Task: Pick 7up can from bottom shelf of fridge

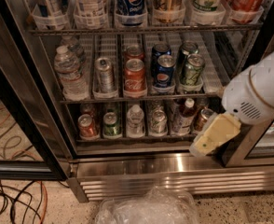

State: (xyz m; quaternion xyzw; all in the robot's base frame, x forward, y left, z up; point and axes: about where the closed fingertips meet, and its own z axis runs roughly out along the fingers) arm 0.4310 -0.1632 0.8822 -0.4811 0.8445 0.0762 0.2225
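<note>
The fridge stands open in front of me, with a stainless base and wire racks. On the bottom shelf the 7up can, silvery with green markings, stands in the fourth lane from the left. A pale bottle is on its left and a small bottle on its right. My gripper, yellowish under a white wrist, hangs at the right. It is in front of the shelf's right end, lower than the 7up can and to its right, apart from it.
The bottom shelf also holds a red can, a dark green can and a copper-brown can. The middle rack holds a water bottle, Coke and Pepsi cans. Cables and a plastic bag lie on the floor.
</note>
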